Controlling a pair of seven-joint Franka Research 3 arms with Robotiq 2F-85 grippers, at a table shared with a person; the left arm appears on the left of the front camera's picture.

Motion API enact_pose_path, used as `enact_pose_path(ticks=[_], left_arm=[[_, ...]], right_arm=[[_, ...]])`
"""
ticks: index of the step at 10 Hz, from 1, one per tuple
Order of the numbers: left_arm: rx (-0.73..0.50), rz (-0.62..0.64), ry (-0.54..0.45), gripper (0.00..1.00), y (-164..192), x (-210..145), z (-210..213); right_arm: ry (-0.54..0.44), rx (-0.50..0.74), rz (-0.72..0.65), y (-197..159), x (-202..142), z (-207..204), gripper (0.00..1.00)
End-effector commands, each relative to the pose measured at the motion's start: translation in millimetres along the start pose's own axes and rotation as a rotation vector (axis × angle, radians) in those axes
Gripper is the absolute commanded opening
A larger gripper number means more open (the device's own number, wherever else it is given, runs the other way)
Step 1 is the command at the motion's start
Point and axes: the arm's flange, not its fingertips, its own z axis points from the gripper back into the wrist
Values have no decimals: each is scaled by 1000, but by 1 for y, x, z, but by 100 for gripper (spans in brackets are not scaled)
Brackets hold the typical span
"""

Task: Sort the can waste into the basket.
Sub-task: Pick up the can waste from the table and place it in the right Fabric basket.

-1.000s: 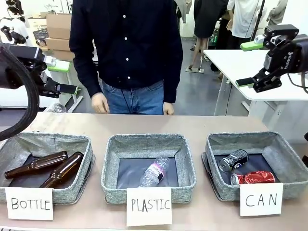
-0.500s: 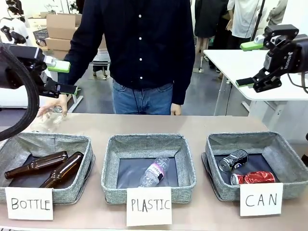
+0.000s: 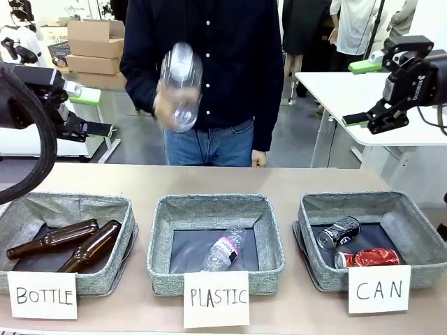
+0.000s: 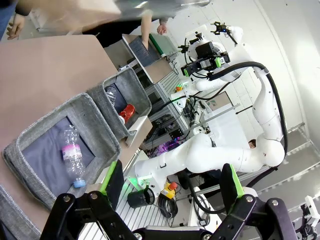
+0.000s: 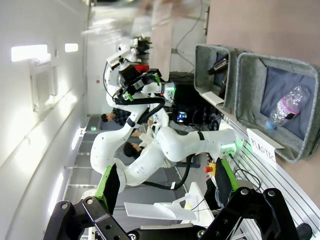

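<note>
Two small metal drink cans lie inside the grey fabric rectangular basket (image 3: pixel 412 230) at the table's right end, the one fronted by the white handwritten "CAN" card (image 3: pixel 379 289). The silver-and-black can (image 3: pixel 338 232) rests on its side toward the back left of the dark floor; the dented red can (image 3: pixel 367 258) lies in front of it, close to the near wall. They sit near each other — whether they touch I cannot tell.

Three such grey bins stand in a row. The middle bin (image 3: pixel 162 237), carded "PLASTIC" (image 3: pixel 216 299), holds one clear plastic bottle with a pink label (image 3: pixel 225 248). The left bin (image 3: pixel 14 216), carded "BOTTLE" (image 3: pixel 42 295), holds two brown glass bottles (image 3: pixel 73 243) lying side by side.

Behind the middle bin a person in a dark shirt holds a second clear plastic bottle (image 3: pixel 181 84), blurred, in one raised hand (image 3: pixel 166 112) at chest height.

The left gripper (image 3: pixel 94 112) hangs above the table's left end and the right gripper (image 3: pixel 360 94) above its right end — both high up, fingers spread wide, holding nothing.
</note>
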Motion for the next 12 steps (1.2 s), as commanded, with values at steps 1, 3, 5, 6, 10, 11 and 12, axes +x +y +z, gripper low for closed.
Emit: enact_pose_path(ticks=[1,3,5,6,10,11,12], left_arm=[[-11,6,-13,100,-4,1,1],[-11,6,-13,100,-4,1,1],[-11,6,-13,100,-4,1,1],[-11,6,-13,100,-4,1,1],[-11,6,-13,100,-4,1,1],[-11,6,-13,100,-4,1,1],[-11,6,-13,100,-4,1,1]], right_arm=[[-1,23,21,3,3,1,100],[-1,23,21,3,3,1,100],[-1,23,21,3,3,1,100],[-1,23,21,3,3,1,100],[-1,23,21,3,3,1,100],[-1,23,21,3,3,1,100],[-1,23,21,3,3,1,100]])
